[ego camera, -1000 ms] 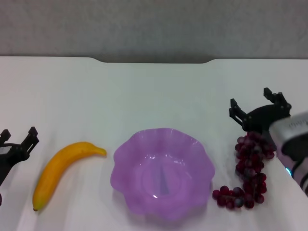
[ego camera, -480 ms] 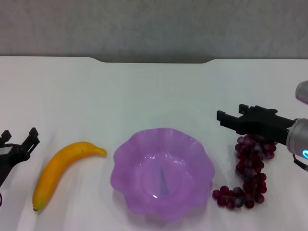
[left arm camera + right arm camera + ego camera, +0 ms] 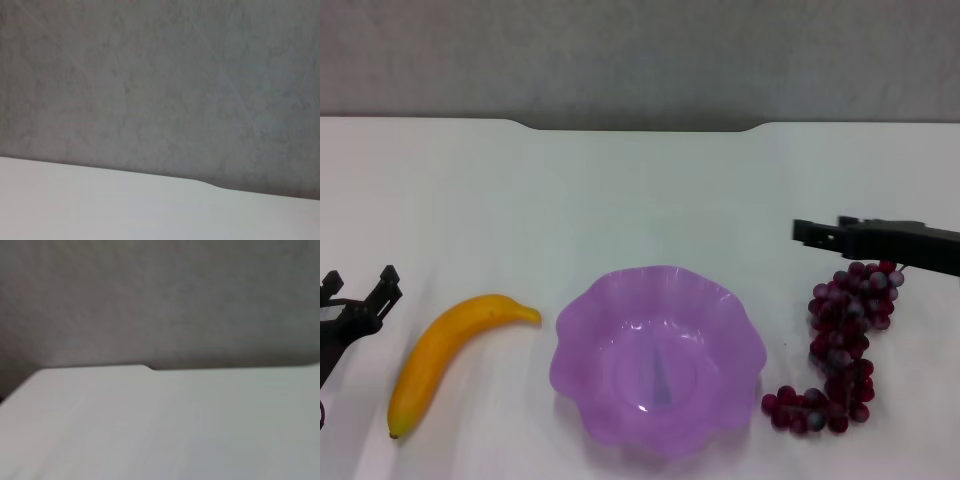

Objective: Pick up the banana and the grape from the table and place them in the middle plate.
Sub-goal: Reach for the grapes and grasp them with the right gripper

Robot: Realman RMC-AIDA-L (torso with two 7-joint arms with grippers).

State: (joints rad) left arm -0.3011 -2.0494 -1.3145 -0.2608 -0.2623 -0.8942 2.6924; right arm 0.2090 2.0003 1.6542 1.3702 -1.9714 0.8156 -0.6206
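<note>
The yellow banana (image 3: 445, 352) lies on the white table (image 3: 640, 200) at the front left. The purple scalloped plate (image 3: 582, 318) stands in the front middle and holds nothing. The dark red grape bunch (image 3: 844, 340) lies to the right of the plate. My right gripper (image 3: 820, 227) hovers level high above the far end of the grapes, its fingers pointing left, open and empty. My left gripper (image 3: 360, 285) is open and empty at the left edge, a little left of the banana. Both wrist views show only table and wall.
The table's far edge has a notch (image 3: 640, 128) against the grey wall (image 3: 640, 50). The left wrist view shows the tabletop (image 3: 100, 210) and the wall, and so does the right wrist view (image 3: 150, 430).
My right gripper has turned from pointing away to lying level and pointing left, and is still high above the grapes. The left gripper, banana, plate and grapes have not moved.
</note>
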